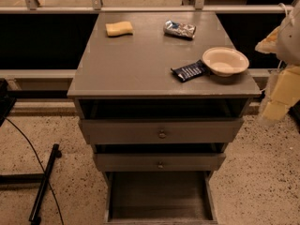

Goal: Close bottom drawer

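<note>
The bottom drawer (159, 196) is the lowest and narrowest of three grey drawers in the cabinet. It is pulled far out toward me, and its flat grey floor is bare. My gripper (281, 90) is a blurred cream shape at the right edge of the camera view. It hangs beside the cabinet's right top corner, well above and to the right of the bottom drawer, and touches nothing.
The wide top drawer (162, 134) and the middle drawer (161, 165), both with knobs, stand slightly out. On the cabinet top (136, 64) lie a yellow sponge (119, 28), a silver can, a white bowl (225, 61) and a dark blue packet (190, 71). A black stand with a cable (44, 182) lies on the floor at left.
</note>
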